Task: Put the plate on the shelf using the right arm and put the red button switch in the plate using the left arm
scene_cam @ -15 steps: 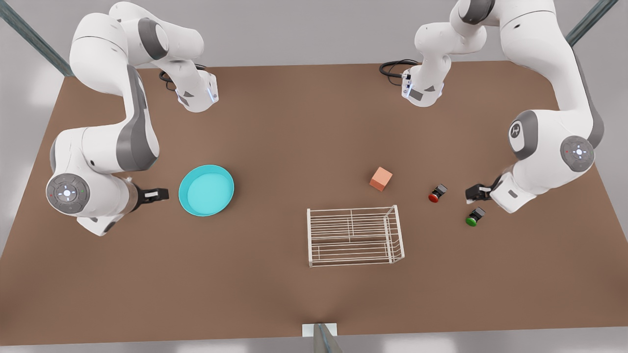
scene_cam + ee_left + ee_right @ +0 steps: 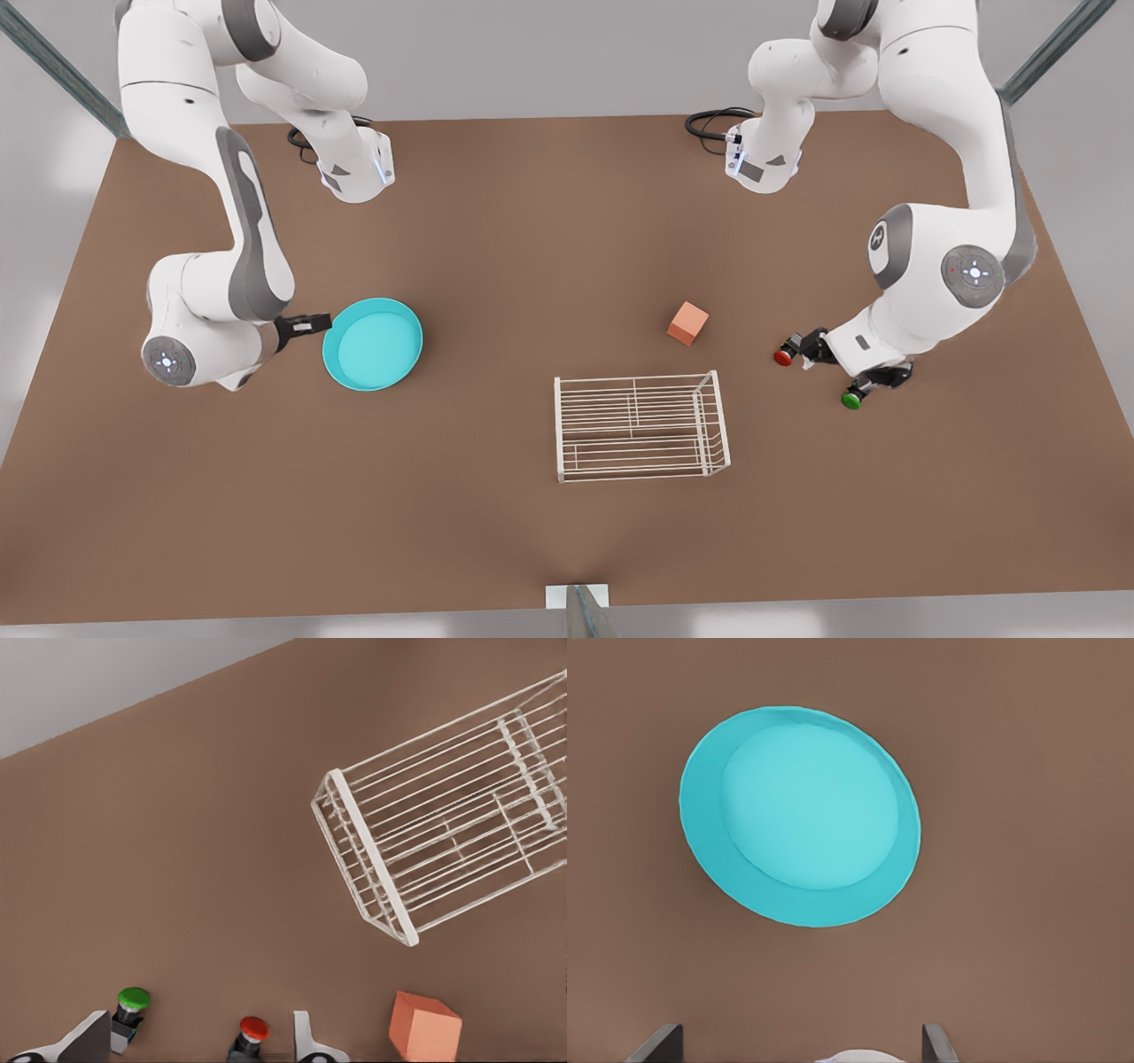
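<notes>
A: Where do we see the plate point(image 2: 373, 344)?

B: It lies flat on the brown table point(image 2: 532, 221), well over on the front view's left, upright and with nothing in it. The shelf point(image 2: 640, 427) stands apart from it, nearer the middle and toward the near edge, with nothing on its bars.

A: And the right gripper point(image 2: 310, 324)?

B: We find it up above the table, short of the plate's left rim, pointing down. In the right wrist view its two fingertips point(image 2: 656, 1043) stand wide apart, with the plate point(image 2: 799, 815) ahead of them and not between them. Nothing is held.

A: Where is the red button switch point(image 2: 785, 354)?

B: On the table at the front view's right, lying with its red cap turned toward the shelf side. The left gripper point(image 2: 811, 347) is still up above the table, not yet down at its black body. In the left wrist view the red button switch point(image 2: 250, 1036) shows between the two spread fingers point(image 2: 306, 1041), so the claw is wide and not closed on it.

A: What else lies around?

B: A green button switch point(image 2: 853, 396) sits just nearer than the red one, partly under the left arm's wrist. An orange cube point(image 2: 687, 322) stands between the red switch and the shelf's far side.
</notes>
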